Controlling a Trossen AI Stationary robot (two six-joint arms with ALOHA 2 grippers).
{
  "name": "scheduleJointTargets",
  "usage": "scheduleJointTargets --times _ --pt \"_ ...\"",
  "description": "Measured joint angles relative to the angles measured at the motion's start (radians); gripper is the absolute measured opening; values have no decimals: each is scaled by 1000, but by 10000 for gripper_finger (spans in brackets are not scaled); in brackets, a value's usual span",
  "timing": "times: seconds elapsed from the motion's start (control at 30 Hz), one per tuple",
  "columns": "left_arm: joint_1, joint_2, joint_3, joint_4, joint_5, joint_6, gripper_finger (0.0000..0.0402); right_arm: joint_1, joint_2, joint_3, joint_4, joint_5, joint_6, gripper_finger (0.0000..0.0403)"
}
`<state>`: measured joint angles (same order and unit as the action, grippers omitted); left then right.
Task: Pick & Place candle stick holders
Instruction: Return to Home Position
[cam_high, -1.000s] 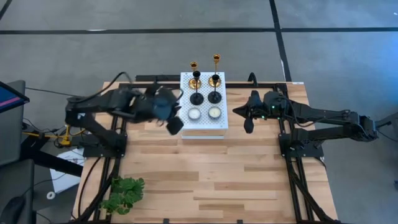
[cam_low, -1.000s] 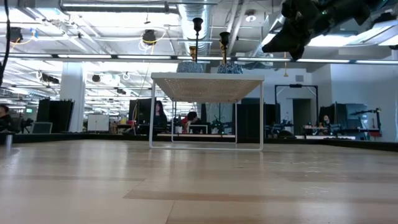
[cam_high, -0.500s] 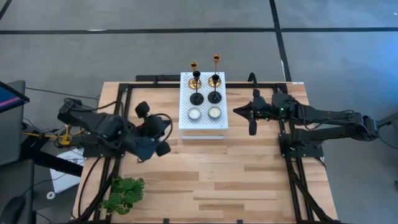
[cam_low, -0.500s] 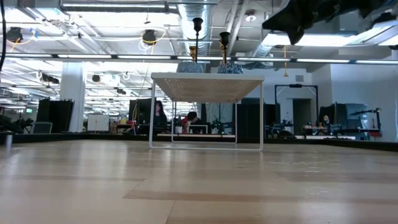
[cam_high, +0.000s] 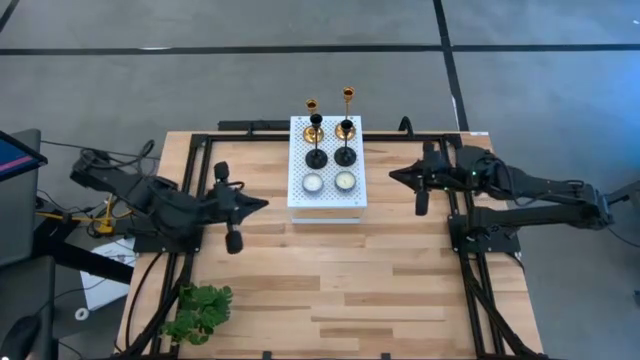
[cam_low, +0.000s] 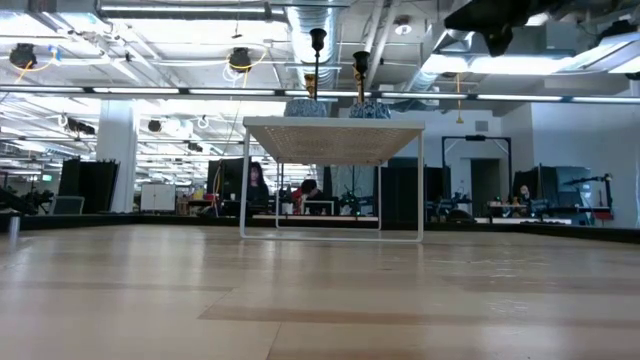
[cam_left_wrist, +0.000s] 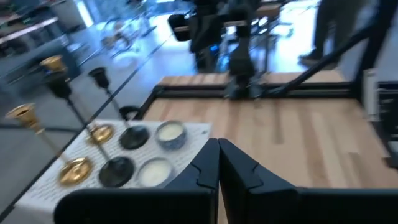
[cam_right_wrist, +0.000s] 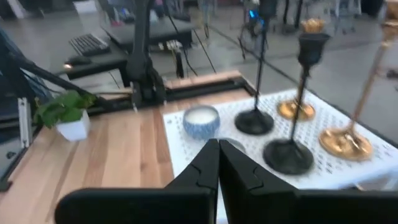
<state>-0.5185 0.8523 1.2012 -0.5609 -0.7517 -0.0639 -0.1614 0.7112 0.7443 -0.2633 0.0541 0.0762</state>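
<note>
At twelve o'clock on the pale wooden bench (cam_high: 330, 280): a white perforated metal shelf (cam_high: 328, 202). Upright on its far row, two shiny gold slim-stemmed candle stick holders (cam_high: 313, 132). Just at six o'clock of those, two matte black slim-stemmed candle stick holders (cam_high: 316, 158). Nearest, two white candles in blue patterned cups (cam_high: 313, 183). Left claw (cam_high: 260, 203) at eight o'clock of the shelf, clenched on nothing, not touching it. Right claw (cam_high: 393, 176) at three o'clock, likewise clenched and empty. Green leafy plant (cam_high: 198, 312) at the bench's seven o'clock corner.
</note>
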Motion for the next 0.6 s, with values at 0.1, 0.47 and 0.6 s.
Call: scheduleJointTargets --times 0.1,0.47,0.6 --pt "0 -70 -70 63 62 38 3 29 1 79 -110 20 0 0" --pt "17 -221 -263 299 231 244 3 116 -39 191 -104 33 -65 0" --pt "78 -246 -293 316 274 249 3 115 -46 190 -123 -29 -44 0"
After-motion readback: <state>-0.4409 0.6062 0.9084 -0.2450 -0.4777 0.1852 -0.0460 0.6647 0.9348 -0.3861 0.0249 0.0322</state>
